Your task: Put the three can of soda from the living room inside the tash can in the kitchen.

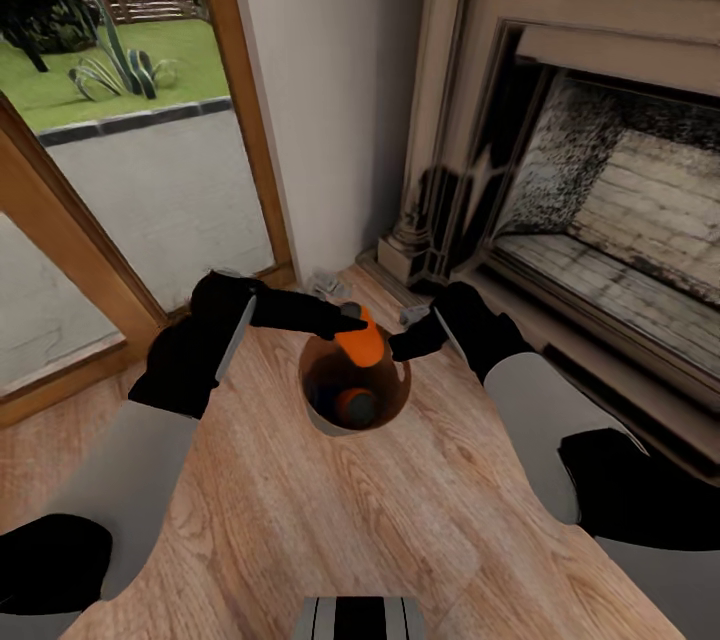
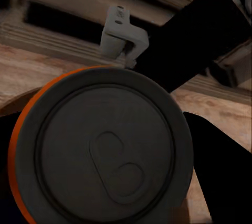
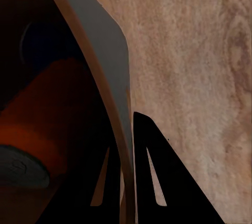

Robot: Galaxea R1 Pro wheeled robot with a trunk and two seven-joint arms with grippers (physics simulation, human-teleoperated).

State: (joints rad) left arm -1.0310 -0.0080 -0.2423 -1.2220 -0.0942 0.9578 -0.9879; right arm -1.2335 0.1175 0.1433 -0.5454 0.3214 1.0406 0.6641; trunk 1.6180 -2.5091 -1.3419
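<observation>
The tash can (image 1: pixel 322 417), copper-brown inside, stands on the wood floor between my arms. My left gripper (image 1: pixel 350 318) is shut on an orange can of soda (image 1: pixel 365 344), holding it tilted over the bin's mouth. Its grey top (image 2: pixel 107 150) sits close in the left wrist view. A second orange can (image 1: pixel 355 406) lies in the bin. My right gripper (image 1: pixel 408 342) is shut on the bin's rim, its fingers (image 3: pixel 152 177) on either side of the wall (image 3: pixel 102 72). Inside the bin I see an orange can (image 3: pixel 50 111) and a dark blue can (image 3: pixel 44 40).
This is the living room. The fireplace (image 1: pixel 600 190) and its raised hearth stand close at the right. A wood-framed glass door (image 1: pixel 130 180) is at the left, with a plain wall between them. Light wood floor (image 1: pixel 330 530) stretches toward me.
</observation>
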